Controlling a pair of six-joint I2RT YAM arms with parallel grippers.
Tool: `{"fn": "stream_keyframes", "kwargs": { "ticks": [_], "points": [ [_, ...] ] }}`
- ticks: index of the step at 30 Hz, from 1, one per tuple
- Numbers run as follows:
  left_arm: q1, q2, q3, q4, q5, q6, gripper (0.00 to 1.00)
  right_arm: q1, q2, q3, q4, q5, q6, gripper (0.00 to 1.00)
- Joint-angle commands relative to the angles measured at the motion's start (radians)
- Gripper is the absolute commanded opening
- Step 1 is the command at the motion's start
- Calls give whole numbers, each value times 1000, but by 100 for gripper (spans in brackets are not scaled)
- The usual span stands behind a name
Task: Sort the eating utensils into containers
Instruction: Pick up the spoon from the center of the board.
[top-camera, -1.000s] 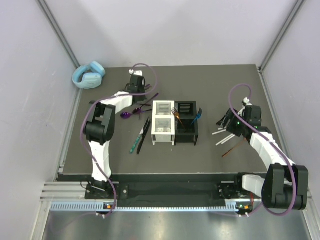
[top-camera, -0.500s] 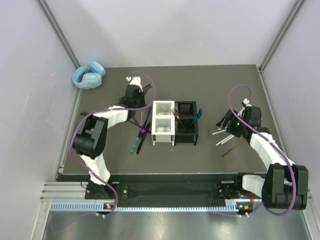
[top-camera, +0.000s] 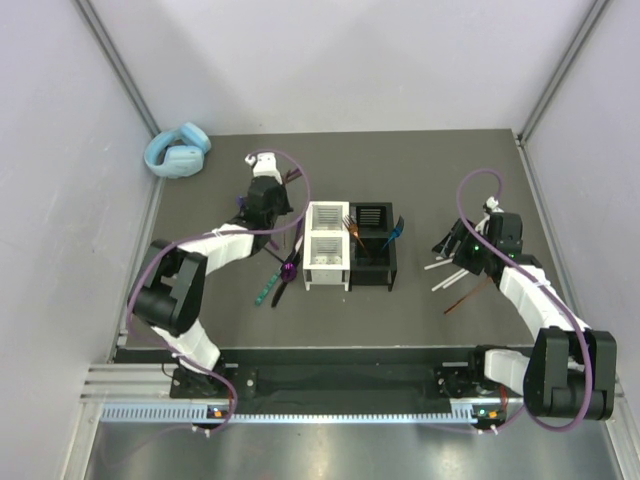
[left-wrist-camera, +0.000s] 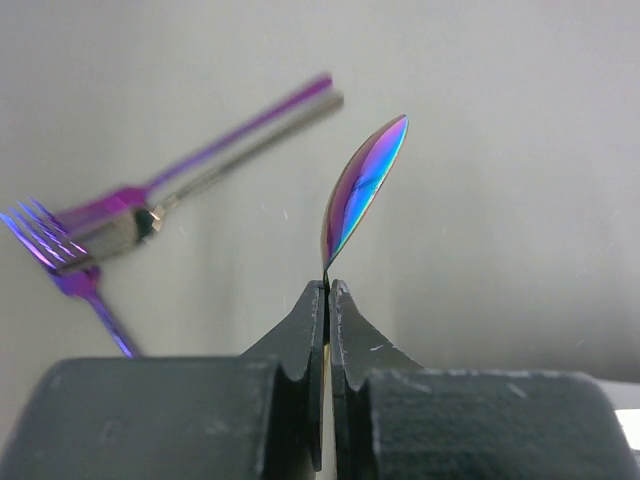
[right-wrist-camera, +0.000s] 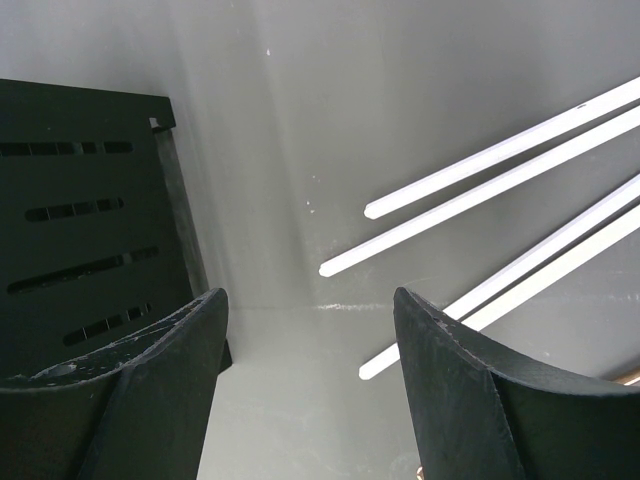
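My left gripper (top-camera: 284, 250) is shut on the handle of an iridescent purple-blue spoon (top-camera: 290, 268), just left of the white caddy (top-camera: 327, 258). In the left wrist view the spoon's bowl (left-wrist-camera: 362, 190) stands edge-on above the closed gripper (left-wrist-camera: 327, 285), with two purple forks (left-wrist-camera: 90, 225) on the table behind it. The black caddy (top-camera: 372, 255) holds an orange fork (top-camera: 352, 230) and a blue utensil (top-camera: 393, 232). My right gripper (top-camera: 455, 245) is open and empty over the white sticks (top-camera: 442, 272). The right wrist view shows the gripper (right-wrist-camera: 310, 300), the sticks (right-wrist-camera: 500, 150) and the black caddy (right-wrist-camera: 90, 200).
A green-handled knife (top-camera: 266, 290) lies left of the white caddy. A brown stick (top-camera: 465, 298) lies near the white ones. Light-blue headphones (top-camera: 178, 150) sit at the far left corner. Grey walls close in the table on both sides and at the back.
My left arm has lifted the purple spoon off the table and swung it right, towards the white caddy. The right arm has not moved.
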Motion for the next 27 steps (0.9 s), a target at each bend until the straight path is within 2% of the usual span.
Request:
{"fn": "stream_keyframes", "kwargs": {
  "ticks": [1, 6, 12, 16, 22, 27],
  "points": [
    [-6, -133, -10, 97, -74, 2, 0, -3, -13, 5, 31, -9, -4, 68],
    [-11, -207, -48, 119, -110, -6, 0, -3, -4, 7, 33, -13, -3, 68],
    [-12, -320, -77, 87, -77, -28, 0, -3, -4, 7, 35, -13, -4, 68],
    [-11, -473, -125, 71, -57, -66, 0, -3, -1, 7, 36, -13, -1, 68],
    [-12, -626, -119, -12, -2, -77, 0, -3, -4, 8, 47, -23, 5, 68],
    [-12, -649, -85, -93, 62, -90, 0, -3, -12, 13, 51, -25, 11, 68]
  ]
}}
